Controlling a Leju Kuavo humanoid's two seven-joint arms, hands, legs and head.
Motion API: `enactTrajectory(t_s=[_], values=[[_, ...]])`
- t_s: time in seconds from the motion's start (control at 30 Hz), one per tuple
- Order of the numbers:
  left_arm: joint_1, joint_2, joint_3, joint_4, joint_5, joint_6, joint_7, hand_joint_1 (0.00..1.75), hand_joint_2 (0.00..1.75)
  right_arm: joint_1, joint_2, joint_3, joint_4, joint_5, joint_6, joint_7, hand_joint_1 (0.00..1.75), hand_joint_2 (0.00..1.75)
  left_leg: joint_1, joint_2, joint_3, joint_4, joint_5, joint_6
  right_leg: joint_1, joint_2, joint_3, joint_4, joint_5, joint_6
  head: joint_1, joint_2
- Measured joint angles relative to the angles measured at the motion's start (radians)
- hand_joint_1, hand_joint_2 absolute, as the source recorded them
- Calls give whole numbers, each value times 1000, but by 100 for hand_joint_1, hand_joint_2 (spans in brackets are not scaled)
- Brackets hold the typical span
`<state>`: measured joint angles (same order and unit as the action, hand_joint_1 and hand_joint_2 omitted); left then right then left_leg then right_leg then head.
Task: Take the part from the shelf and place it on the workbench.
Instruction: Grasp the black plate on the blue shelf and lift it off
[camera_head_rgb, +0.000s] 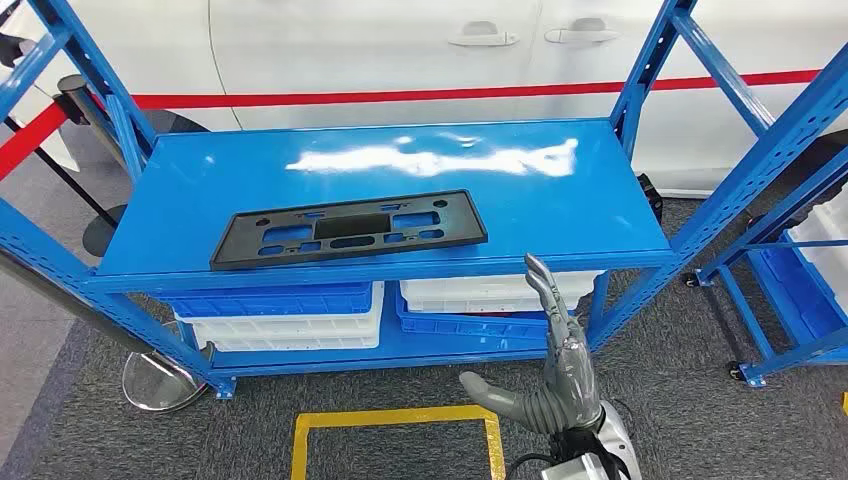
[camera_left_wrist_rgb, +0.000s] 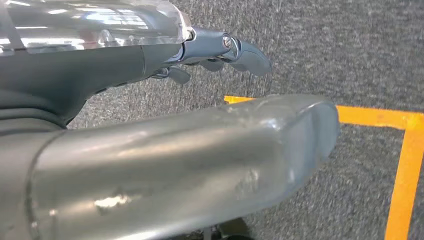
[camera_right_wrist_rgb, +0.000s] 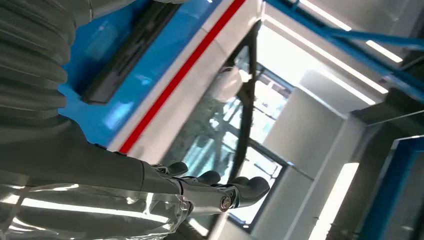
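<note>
The flat black part (camera_head_rgb: 349, 229) looks light and stiff, best gripped along its near edge; the right hand (camera_head_rgb: 545, 375) is spread, holding nothing.

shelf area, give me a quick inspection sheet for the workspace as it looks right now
surface: blue shelf top, glossy with light glare, standing on grey carpet.
job's things: black part lying flat on the shelf top toward its front edge, untouched; its dark edge also shows in the right wrist view.
clutter: blue and white bins stacked on the lower level.
hands: right hand raised in front of the shelf, fingers apart, holding nothing; left hand hangs over the carpet, holding nothing.
cables: a black cable at the right wrist.
surroundings: white car behind a red barrier tape, yellow floor marking, a second blue rack on the right.
</note>
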<state>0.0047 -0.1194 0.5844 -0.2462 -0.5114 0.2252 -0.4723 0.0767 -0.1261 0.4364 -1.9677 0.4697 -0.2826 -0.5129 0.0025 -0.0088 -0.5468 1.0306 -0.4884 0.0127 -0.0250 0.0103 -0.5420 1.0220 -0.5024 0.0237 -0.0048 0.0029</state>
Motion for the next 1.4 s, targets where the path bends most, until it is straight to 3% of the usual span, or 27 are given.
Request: enactTrajectory(t_s=[0.2, 0.3, 0.4, 0.43, 0.53, 0.57, 0.6, 0.67, 0.73, 0.8, 0.87, 0.93, 1.03, 1.07, 1.1, 1.13, 1.2, 1.23, 1.3, 1.4], values=[[-1, 0, 1, 2, -23, 0, 6, 0, 0, -6, -16, 26, -45, 11, 22, 1, 0, 175, 0, 0, 0, 0, 0, 0, 0, 0, 0, 0, 0, 0, 0, 0], [-3, 0, 2, 3, -37, 1, 10, 0, 0, -13, -19, 38, -49, -13, 55, 23, 0, 175, -5, 0, -2, 5, -2, 10, -6, 0, 2, -8, 5, 7, -2, 0], [-6, -1, 9, 4, -48, -6, 11, 0, 0, -18, -21, 42, -43, -115, 135, 104, 0, 44, 1, 3, 12, -26, 14, 25, -3, -5, 0, 2, -4, 15, -1, 0], [-7, -2, 13, 4, -52, -8, 11, 0, 0, -19, -23, 42, -36, -160, 171, 139, 0, 44, 5, 4, 18, -38, 21, 29, -1, -6, -15, 33, -23, 15, 0, 0], [-7, -2, 26, 6, -67, -17, 12, 0, 0, -19, -29, 42, 8, -231, 245, 202, 0, 175, 7, 6, 20, -47, 25, 33, -2, -7, -112, 214, -104, 18, 1, 0], [-7, -2, 31, 6, -73, -19, 13, 0, 0, -20, -30, 43, 26, -198, 232, 215, 0, 175, 7, 5, 20, -46, 24, 32, -4, -8, -136, 253, -107, 21, 1, 0], [-7, -2, 36, 6, -79, -18, 14, 0, 0, -22, -31, 46, 41, -123, 192, 230, 0, 175, 8, 4, 22, -44, 21, 29, -6, -8, -142, 253, -89, 22, 1, 0], [-6, -2, 46, 6, -96, -12, 15, 0, 0, -35, -23, 62, 64, 159, 51, 288, 0, 175, 11, 1, 27, -36, 11, 19, -12, -9, -101, 148, -12, 24, 3, 0], [-6, -1, 54, 6, -118, -6, 14, 0, 0, -60, -6, 90, 87, 527, -91, 367, 0, 175, 8, 2, 25, -22, -3, 2, -12, -9, -54, 39, 31, 17, 5, 0], [-9, 0, 60, 6, -139, -4, 11, 0, 0, -84, 12, 126, 120, 848, -177, 435, 0, 175, 6, 2, 20, -16, -10, -12, -6, -7, -44, 14, 27, 2, 2, 0], [-13, 2, 65, 6, -156, -5, 9, 0, 0, -104, 29, 159, 168, 1021, -229, 489, 0, 175, 11, 3, 23, -15, -14, -23, -3, -7, -44, 13, 27, -14, -1, 0], [-15, 4, 67, 6, -173, -8, 8, 0, 0, -130, 52, 182, 228, 1072, -287, 529, 0, 175, 15, 3, 6, 30, -43, -33, -5, -10, -41, 9, 27, -29, -4, 0], [-15, 9, 68, 6, -200, -15, 8, 0, 0, -180, 72, 214, 325, 1096, -368, 582, 0, 175, 16, 3, -91, 222, -127, -41, -4, -11, -39, 8, 25, -39, -7, 0], [-15, 12, 68, 6, -207, -18, 8, 0, 0, -202, 71, 228, 355, 1098, -384, 609, 0, 175, 16, 3, -120, 269, -135, -42, -3, -11, -38, 8, 24, -40, -7, 0], [-15, 14, 68, 6, -215, -22, 8, 0, 0, -226, 68, 245, 380, 1100, -393, 642, 0, 175, 16, 3, -133, 281, -123, -41, -2, -10, -36, 8, 23, -41, -7, 0], [-16, 17, 68, 6, -223, -24, 8, 0, 0, -253, 64, 267, 405, 1101, -399, 684, 0, 175, 17, 4, -126, 251, -91, -40, -2, -9, -34, 9, 22, -40, -7, 0], [-18, 22, 68, 6, -236, -28, 8, 0, 0, -310, 57, 329, 448, 1100, -404, 781, 0, 175, 17, 4, -73, 117, -12, -36, -1, -7, -27, 9, 18, -36, -7, 0], [-21, 25, 68, 6, -242, -30, 8, 0, 0, -336, 54, 364, 468, 1100, -405, 825, 0, 175, 15, 4, -49, 57, 12, -32, 0, -5, -25, 10, 16, -31, -8, 0], [-26, 27, 68, 6, -252, -35, 8, 0, 0, -380, 50, 428, 500, 1101, -408, 886, 0, 175, 10, 2, -31, 7, 24, -25, 3, -5, -26, 9, 16, -19, -8, 0], [-28, 31, 71, 6, -270, -42, 7, 0, 0, -430, 50, 507, 535, 1101, -409, 948, 0, 175, 11, 1, -32, -4, 32, -6, 3, -7, -30, 11, 11, -3, -7, 0]])
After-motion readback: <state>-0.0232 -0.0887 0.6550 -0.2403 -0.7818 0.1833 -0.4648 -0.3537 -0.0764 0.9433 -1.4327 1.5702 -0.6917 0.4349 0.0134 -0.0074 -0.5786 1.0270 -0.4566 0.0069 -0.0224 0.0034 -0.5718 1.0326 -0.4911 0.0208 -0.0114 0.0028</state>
